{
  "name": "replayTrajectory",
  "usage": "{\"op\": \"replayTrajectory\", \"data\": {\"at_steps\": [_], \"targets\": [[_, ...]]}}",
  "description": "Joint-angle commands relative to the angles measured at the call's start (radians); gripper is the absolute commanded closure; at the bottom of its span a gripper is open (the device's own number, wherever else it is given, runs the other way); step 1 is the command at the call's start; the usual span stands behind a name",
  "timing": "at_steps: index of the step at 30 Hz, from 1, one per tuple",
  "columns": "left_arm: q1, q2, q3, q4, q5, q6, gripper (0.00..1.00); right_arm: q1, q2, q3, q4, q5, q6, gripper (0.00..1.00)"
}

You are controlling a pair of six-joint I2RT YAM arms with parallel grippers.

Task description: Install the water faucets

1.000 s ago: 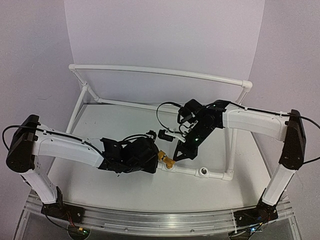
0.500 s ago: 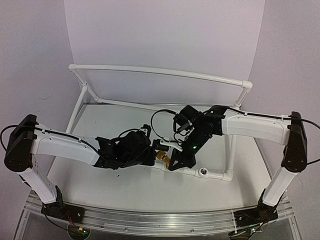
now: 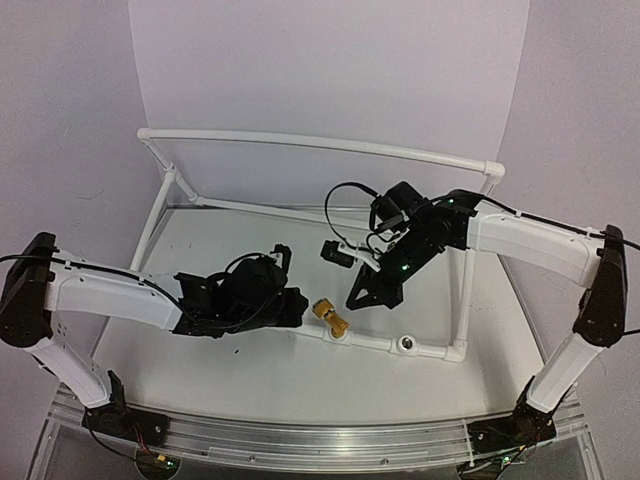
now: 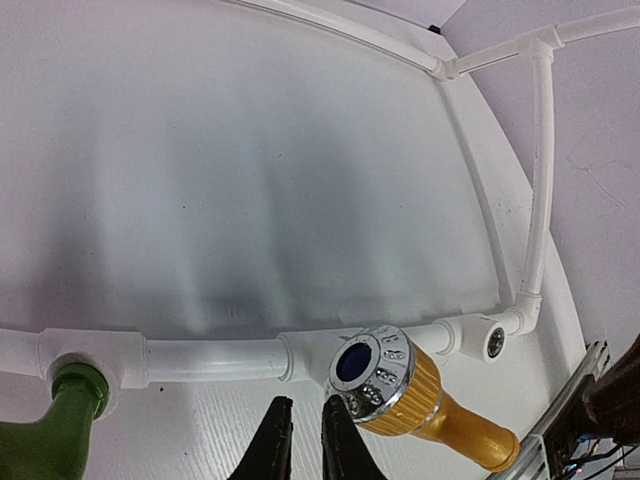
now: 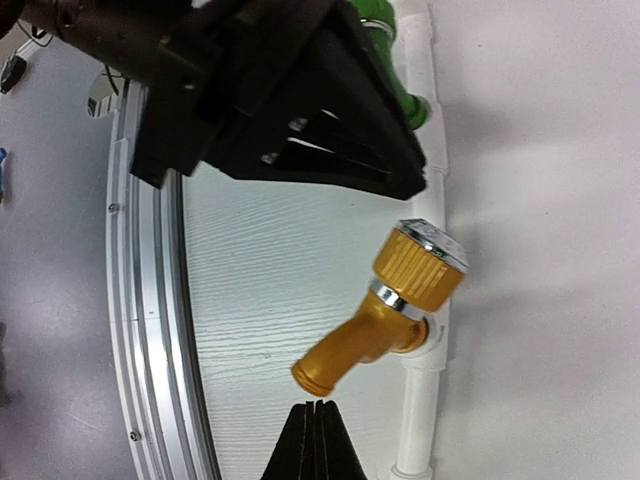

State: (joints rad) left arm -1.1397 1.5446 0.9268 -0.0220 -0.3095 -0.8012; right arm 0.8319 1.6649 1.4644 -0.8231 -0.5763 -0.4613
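Observation:
The brass-gold faucet (image 3: 330, 317) sits in a socket of the white pipe frame's front rail (image 3: 375, 342), spout tilted toward the near edge. It also shows in the left wrist view (image 4: 425, 400) and the right wrist view (image 5: 385, 320). The green faucet (image 4: 50, 430) sits in the socket to its left; in the top view my left arm hides it. My left gripper (image 4: 303, 430) is slightly open and empty, just left of the gold faucet's chrome cap. My right gripper (image 5: 318, 425) is shut and empty, just off the gold spout's end. The dark grey faucet is out of view.
An empty round socket (image 3: 406, 344) faces up at the rail's right end, also seen in the left wrist view (image 4: 492, 340). The frame's back rail (image 3: 320, 143) and side pipes ring the work area. A metal rail (image 5: 150, 300) runs along the table's near edge.
My left gripper has pulled back to the left, off the gold faucet. My right gripper came in close to the faucet, then backed away up and to the right. The faucet stays in its socket.

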Motion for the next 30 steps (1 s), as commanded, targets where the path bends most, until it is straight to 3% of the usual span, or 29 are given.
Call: {"op": "replayTrajectory", "data": {"at_steps": [1, 18, 30], "targets": [[0.003, 0.015, 0.036, -0.039, 0.043, -0.014, 0.88, -0.002, -0.029, -0.047, 0.001, 0.067, -0.023, 1.00], [0.009, 0.110, 0.107, 0.018, 0.066, 0.019, 0.88, 0.049, 0.032, -0.108, 0.114, 0.075, -0.029, 1.00], [0.040, 0.160, 0.123, 0.180, 0.169, 0.051, 0.88, 0.125, 0.029, -0.133, 0.113, 0.002, 0.024, 1.00]]}}
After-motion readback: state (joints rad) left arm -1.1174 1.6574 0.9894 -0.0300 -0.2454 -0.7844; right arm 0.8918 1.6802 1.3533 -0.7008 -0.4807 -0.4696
